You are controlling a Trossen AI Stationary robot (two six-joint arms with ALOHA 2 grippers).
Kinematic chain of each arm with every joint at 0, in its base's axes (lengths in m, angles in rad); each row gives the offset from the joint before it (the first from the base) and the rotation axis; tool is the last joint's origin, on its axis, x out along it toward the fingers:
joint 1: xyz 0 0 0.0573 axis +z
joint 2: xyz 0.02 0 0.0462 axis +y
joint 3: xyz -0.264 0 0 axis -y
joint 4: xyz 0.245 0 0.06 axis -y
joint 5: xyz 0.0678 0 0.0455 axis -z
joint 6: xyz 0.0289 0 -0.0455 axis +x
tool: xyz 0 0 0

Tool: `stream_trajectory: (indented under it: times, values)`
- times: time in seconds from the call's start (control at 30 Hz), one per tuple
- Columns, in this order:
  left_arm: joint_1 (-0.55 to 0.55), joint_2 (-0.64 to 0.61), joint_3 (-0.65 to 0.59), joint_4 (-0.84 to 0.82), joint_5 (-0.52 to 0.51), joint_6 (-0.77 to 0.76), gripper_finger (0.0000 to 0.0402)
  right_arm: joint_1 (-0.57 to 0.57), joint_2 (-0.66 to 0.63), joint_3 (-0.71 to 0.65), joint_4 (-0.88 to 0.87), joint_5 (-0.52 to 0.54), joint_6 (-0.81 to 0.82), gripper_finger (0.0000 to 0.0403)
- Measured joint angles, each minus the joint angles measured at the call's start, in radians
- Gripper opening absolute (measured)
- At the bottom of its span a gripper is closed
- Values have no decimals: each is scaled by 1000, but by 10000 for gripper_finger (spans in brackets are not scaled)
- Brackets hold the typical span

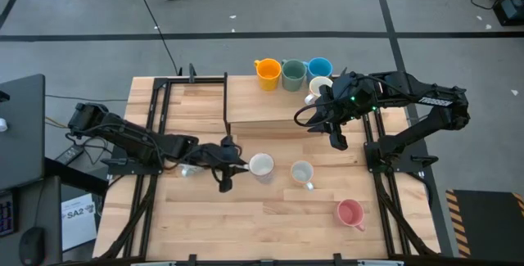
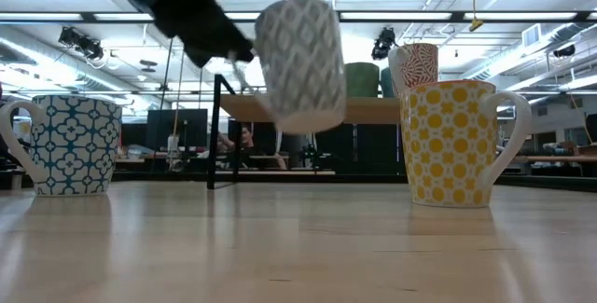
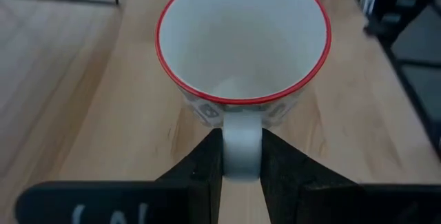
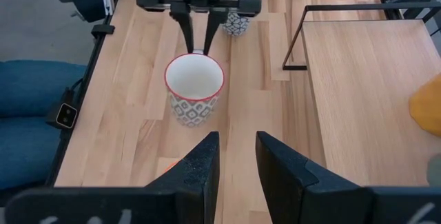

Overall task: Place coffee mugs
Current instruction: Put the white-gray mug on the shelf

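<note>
Above the table point(image 1: 205, 217), left claw point(image 3: 241, 156) pinching red-rimmed mug point(image 3: 242, 45) handle; right claw point(image 4: 238, 156) spread.

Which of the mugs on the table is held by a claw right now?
The red-rimmed patterned mug: the left claw pinches its handle. The other mugs, such as the pink mug, stand free.

Left hand point(image 3: 242, 165) clamped; right hand point(image 4: 238, 156) hovers, fingers parted.

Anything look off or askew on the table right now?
One thing: the red-rimmed mug hangs tilted, clear of the table, held only by its handle in the left gripper. The blue-patterned mug and the yellow-dotted mug stand upright. Nothing looks spilled or broken.
</note>
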State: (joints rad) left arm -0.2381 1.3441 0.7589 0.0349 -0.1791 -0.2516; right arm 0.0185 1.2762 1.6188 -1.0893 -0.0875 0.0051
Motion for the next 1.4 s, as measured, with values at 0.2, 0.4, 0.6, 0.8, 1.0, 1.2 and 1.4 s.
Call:
stream_trajectory:
  times: [0.2,0.4,0.6,0.8,1.0,1.2,1.4]
  values:
    - [33,0,42,32,0,1,80,0,-7,0,-31,-2,-1,101]
    - [86,0,153,-20,-1,58,80,0,-73,0,-70,-2,-7,101]
    - [161,0,255,-99,-2,81,80,0,-170,0,-64,-2,-37,101]
    - [248,0,302,-103,-1,83,80,0,-208,0,-64,-1,-32,101]
    - [334,0,302,-104,-35,133,80,0,-195,0,-64,1,-53,101]
    - [390,0,302,-86,-54,167,80,0,-167,0,-64,1,-65,101]
    - [406,52,303,-6,-55,170,80,0,-144,0,-63,2,-69,101]
